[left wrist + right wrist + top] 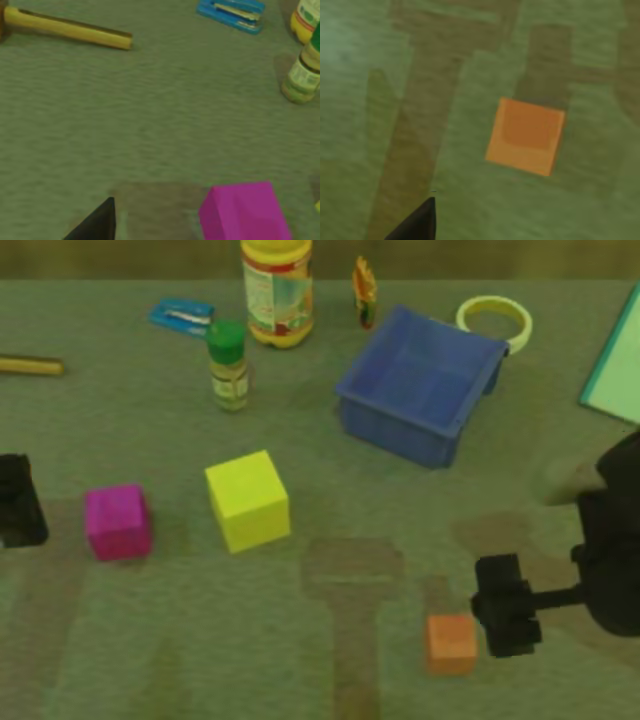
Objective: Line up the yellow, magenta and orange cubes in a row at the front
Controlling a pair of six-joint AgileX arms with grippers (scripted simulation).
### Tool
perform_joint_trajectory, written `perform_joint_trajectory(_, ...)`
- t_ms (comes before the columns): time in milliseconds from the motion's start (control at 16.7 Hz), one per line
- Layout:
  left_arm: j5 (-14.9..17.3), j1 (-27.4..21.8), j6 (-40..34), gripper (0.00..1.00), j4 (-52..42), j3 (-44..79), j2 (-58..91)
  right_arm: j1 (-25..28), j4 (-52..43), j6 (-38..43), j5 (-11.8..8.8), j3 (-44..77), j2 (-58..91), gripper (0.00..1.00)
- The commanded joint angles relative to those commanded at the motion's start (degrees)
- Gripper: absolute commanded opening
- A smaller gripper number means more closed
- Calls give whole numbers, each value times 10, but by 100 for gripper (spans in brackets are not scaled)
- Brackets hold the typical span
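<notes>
Well, R gripper (507, 618) sat lower right of the top frame, just beside the orange cube (451, 643), on the cube's right; whether it touched the cube, can't tell. Couldn't tell if its fingers were spread or closed either; the R wrist view showed only one dark fingertip (417, 222) at its bottom edge, w/ the cube apart from it on bare cloth. L gripper (18, 502) was parked at the left edge of the top frame, mid-height, its state also not readable.

Magenta cube (118, 522) lay near the L gripper, left of centre; yellow cube (247, 500) stood just to its right, well apart from the orange one. All 3 rested on the green table (150, 640), none held.

Further out, upper part of the frame: blue open box (420, 385) right of centre, tape ring (494, 320) behind it, big yellow jar (277, 290) at top centre, small green-capped bottle (229, 365) below-left of the jar, blue stapler (182, 315) left of that, wooden stick (30, 365) at the far left edge, teal sheet (615, 365) at the right edge.
</notes>
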Motion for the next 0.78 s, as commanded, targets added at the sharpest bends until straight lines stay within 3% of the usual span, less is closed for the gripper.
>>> perform_joint_trajectory(420,1,-42,-75,100,-232,289,404,-160,211,-154,-9,-274,-369,100)
perform_joint_trajectory(780,2,-67,-127,100,-374,483,669,-328,355,-257,-5,-407,-570,100)
